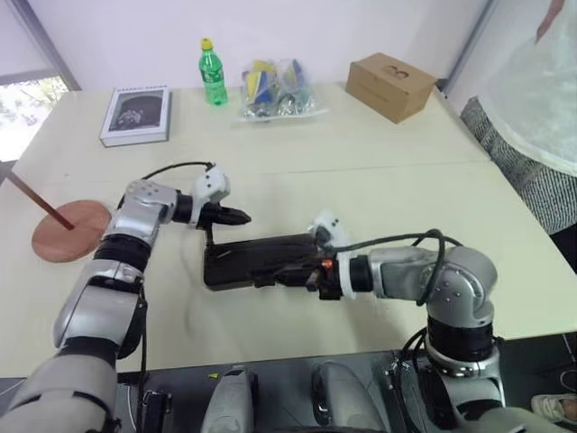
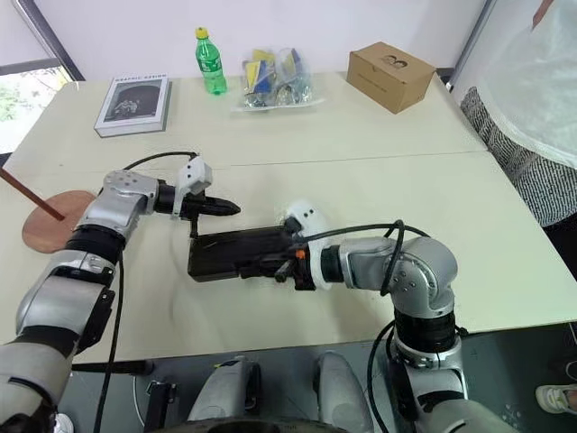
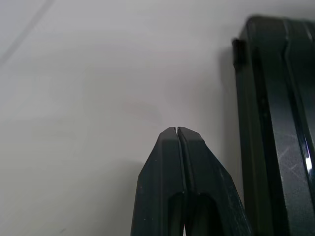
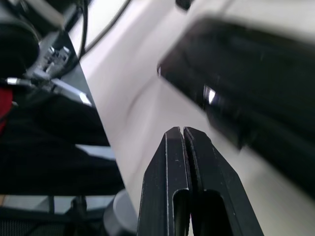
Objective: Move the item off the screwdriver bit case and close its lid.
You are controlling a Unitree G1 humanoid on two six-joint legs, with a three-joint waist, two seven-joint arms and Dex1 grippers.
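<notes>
The screwdriver bit case (image 1: 257, 257) lies flat in the middle of the table, dark all over. Its lid (image 2: 236, 245) is down and no bits show. The item, a reddish-brown wooden stand (image 1: 70, 230), rests on the table far to the left, well away from the case, its thin stem (image 1: 34, 197) slanting up and left. My left gripper (image 1: 243, 216) is shut and empty just behind the case's back left corner; the case's edge (image 3: 275, 147) runs beside it. My right gripper (image 4: 182, 130) is shut and empty, lying along the case's front edge (image 1: 269, 278).
At the back of the table are a book (image 1: 136, 115), a green bottle (image 1: 213, 72), a clear bag of coloured things (image 1: 275, 88) and a tan cardboard box (image 1: 393, 86). A person (image 1: 541, 99) stands at the right edge.
</notes>
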